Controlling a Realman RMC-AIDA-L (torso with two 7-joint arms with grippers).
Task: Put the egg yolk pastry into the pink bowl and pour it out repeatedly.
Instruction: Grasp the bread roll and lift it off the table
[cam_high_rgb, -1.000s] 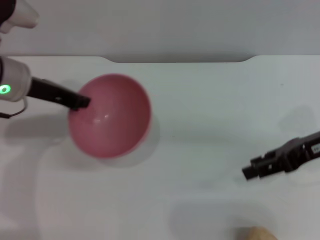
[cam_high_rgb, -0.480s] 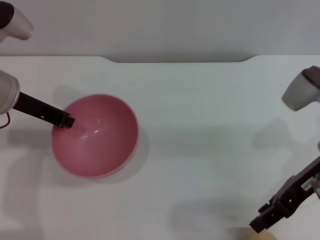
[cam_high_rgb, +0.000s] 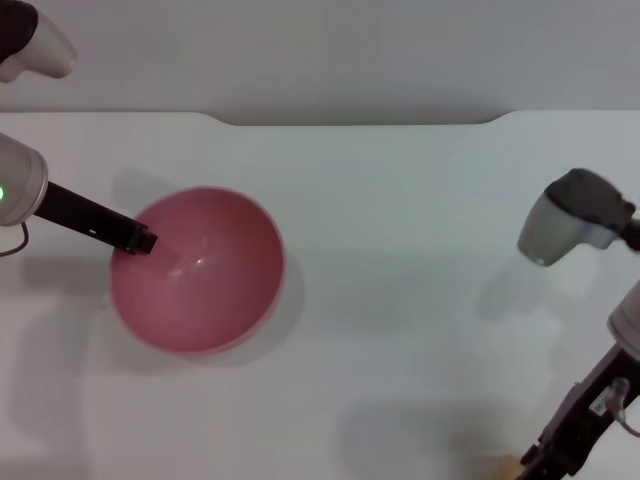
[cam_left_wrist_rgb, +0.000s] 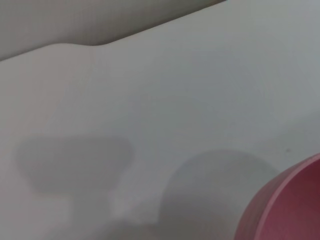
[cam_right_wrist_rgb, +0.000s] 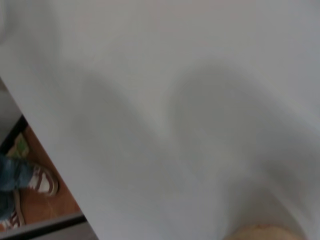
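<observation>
Table (cam_high_rgb: 400, 250), white, fills the head view. The pink bowl (cam_high_rgb: 198, 270) sits upright at centre left, empty; the left gripper (cam_high_rgb: 140, 240) meets its upper-left rim, apparently clamped on it, though the fingers are hard to make out. At the bottom right edge the right gripper (cam_high_rgb: 535, 465) hangs just beside the egg yolk pastry (cam_high_rgb: 503, 468), barely a tan sliver; its finger spread cannot be told.

No legible text or labels anywhere, perhaps from blur.
</observation>
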